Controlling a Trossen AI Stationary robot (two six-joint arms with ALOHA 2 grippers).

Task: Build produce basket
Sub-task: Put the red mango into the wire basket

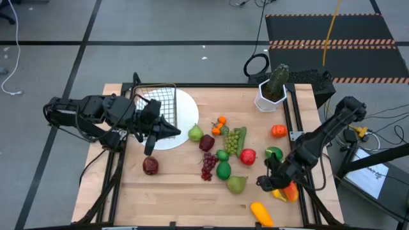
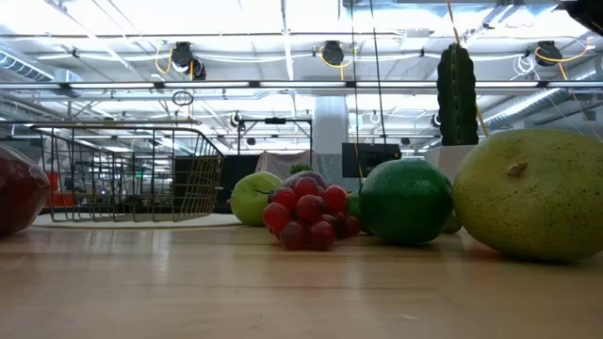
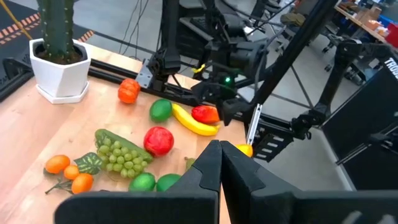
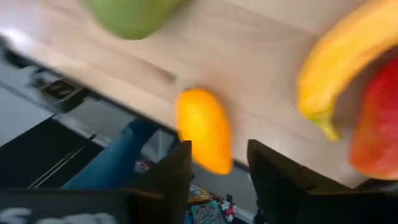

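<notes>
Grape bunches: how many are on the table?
2. The green grapes lie mid-table, right of the dark red fruit; the purple grapes lie just in front of that fruit, left of the lime. More may be hidden.

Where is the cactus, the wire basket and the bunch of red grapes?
cactus (image 1: pixel 277 80): high view, on its green stem.
basket (image 2: pixel 132 174): low view, on its wire side wall.
red grapes (image 2: pixel 306 212): low view, middle of the bunch.
</notes>
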